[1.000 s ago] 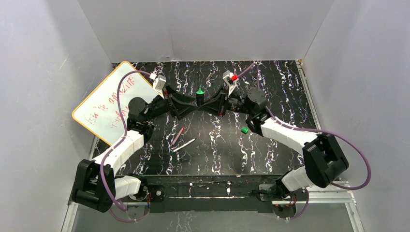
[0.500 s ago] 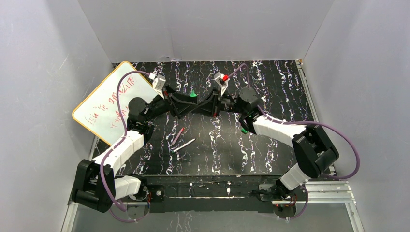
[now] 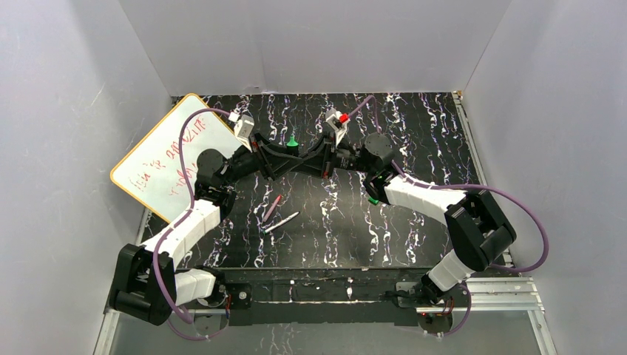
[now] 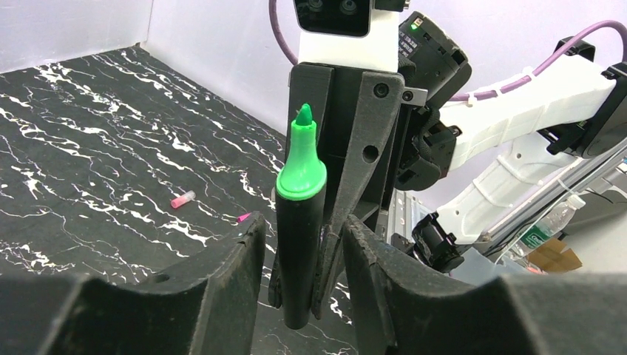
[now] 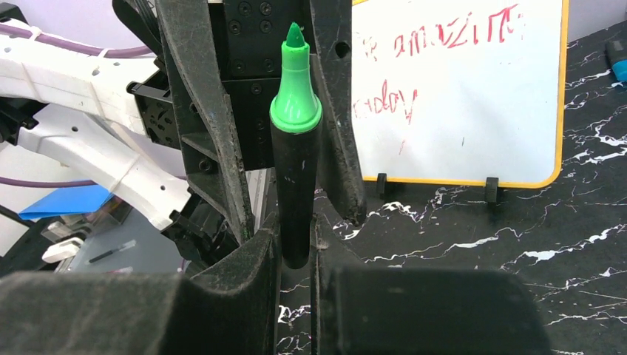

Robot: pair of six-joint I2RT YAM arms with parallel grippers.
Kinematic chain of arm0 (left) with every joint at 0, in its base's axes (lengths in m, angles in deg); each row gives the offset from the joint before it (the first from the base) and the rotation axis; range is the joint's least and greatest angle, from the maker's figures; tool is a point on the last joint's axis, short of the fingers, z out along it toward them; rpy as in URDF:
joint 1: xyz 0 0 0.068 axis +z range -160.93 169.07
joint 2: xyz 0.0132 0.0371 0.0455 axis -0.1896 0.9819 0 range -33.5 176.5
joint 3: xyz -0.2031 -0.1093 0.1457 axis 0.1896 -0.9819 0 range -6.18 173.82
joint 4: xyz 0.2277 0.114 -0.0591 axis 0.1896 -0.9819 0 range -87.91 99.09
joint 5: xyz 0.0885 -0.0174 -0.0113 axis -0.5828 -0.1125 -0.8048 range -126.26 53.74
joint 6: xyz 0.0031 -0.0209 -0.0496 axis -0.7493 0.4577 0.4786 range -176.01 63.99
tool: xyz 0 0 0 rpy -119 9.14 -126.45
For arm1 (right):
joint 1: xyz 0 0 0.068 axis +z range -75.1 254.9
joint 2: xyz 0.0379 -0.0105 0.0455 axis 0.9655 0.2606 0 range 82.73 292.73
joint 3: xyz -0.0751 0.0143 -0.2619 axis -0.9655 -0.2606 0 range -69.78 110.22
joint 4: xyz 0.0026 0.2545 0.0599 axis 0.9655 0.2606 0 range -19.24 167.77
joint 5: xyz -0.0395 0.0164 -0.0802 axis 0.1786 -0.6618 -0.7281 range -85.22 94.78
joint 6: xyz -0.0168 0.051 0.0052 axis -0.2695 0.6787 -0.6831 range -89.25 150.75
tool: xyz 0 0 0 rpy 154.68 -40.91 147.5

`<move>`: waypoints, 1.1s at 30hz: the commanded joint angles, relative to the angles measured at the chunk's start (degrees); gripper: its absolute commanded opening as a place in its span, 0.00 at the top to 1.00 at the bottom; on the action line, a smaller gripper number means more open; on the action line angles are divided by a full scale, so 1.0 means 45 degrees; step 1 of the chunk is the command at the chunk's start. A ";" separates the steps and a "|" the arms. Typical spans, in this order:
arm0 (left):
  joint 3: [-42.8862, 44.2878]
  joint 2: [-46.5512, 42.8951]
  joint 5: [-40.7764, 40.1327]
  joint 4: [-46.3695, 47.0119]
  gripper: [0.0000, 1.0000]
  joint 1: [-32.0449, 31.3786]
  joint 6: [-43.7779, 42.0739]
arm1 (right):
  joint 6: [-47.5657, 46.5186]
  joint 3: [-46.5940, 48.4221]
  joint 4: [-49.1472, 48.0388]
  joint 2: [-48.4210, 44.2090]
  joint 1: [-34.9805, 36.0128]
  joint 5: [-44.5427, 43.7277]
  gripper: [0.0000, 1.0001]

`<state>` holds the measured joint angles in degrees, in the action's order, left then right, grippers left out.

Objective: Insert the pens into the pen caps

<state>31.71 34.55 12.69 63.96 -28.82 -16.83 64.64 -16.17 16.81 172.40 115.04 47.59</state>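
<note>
My right gripper is clamped narrow on the lower end of the thick black marker with a green tip, holding it upright in the air over mid-table. My left gripper faces it with its jaws on either side of the same barrel, partly closed, and I can see gaps on both sides, so no grip yet. Over the last second those left jaws have narrowed a lot. The right arm has swung in toward the left, carrying the marker a little that way. To me this is a hand-over or two-handed re-grip, with no capping yet, since the tip is bare. The small stubby green cap lies on the black marbled table, now mostly hidden by my right forearm, so that arm has to clear before I can reach it. The slim magenta pen and slim white-grey pen lie side by side, near each other, below the grippers. The pale pink cap and magenta cap sit apart on the table. The yellow-rimmed whiteboard stands far left, out of the way. The fingers sit close together, so there's a risk of knocking the marker askew.
</note>
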 commanded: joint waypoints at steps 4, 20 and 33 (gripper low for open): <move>-0.0060 -0.0203 -0.0018 -0.0064 0.66 -0.0028 -0.0302 | 0.0103 0.0588 -0.0920 0.0103 0.0060 0.0139 0.99; -0.0104 -0.0238 -0.0168 0.0250 0.66 -0.0045 -0.0107 | 0.0394 0.0732 -0.1216 0.0583 0.0271 0.0555 0.99; -0.0314 -0.0206 -0.0239 0.1218 0.79 -0.0030 0.0410 | 0.0550 0.0763 -0.1448 0.0693 0.0321 0.0828 0.99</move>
<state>30.42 34.42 12.34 66.89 -28.93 -14.38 66.85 -15.15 13.62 175.92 115.78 50.76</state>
